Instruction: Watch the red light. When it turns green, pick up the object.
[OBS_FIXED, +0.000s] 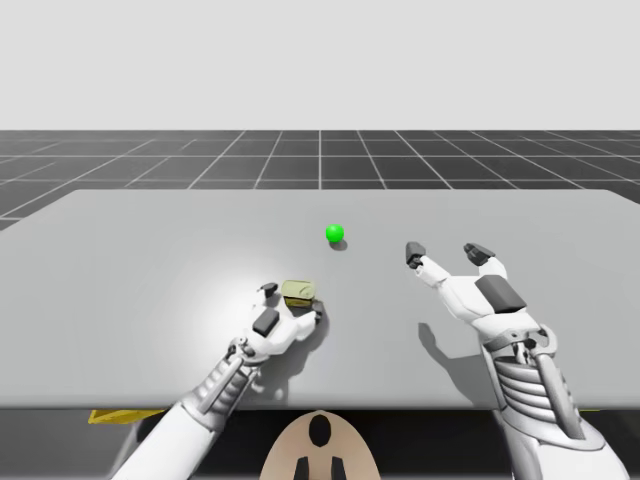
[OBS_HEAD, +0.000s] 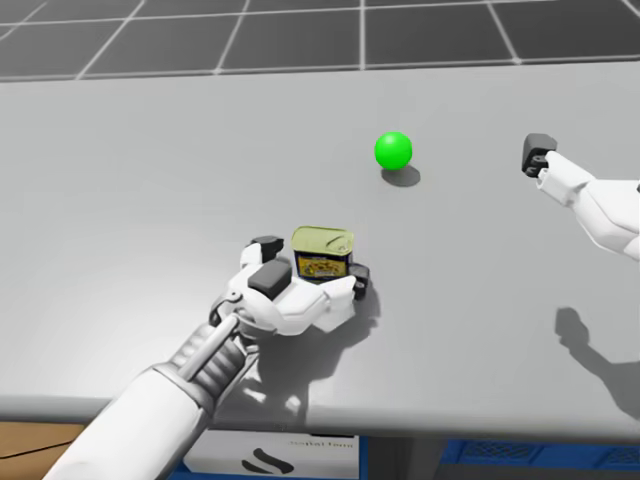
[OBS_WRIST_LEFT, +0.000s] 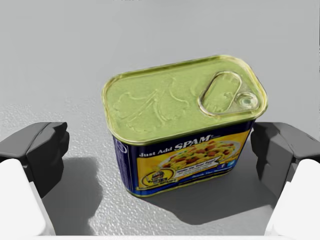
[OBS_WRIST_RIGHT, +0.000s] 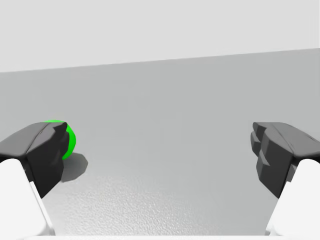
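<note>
Grey table (OBS_FIXED: 150, 260), and the light (OBS_FIXED: 335, 234) is showing green, so it's go time. The gold-lidded rectangular can (OBS_FIXED: 298, 293) stands upright at about 7 o'clock from the light, between the spread fingers of my left gripper (OBS_WRIST_LEFT: 160, 150), not pinched yet. I'd centre it, squeeze the narrow ends evenly, then lift straight up. The right gripper (OBS_FIXED: 447, 252) hangs spread at the light's 4 o'clock, well apart.

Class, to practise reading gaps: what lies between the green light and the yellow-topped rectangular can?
Nothing: in the head view, bare table separates the green light from the yellow-topped rectangular can; the high view agrees.
</note>
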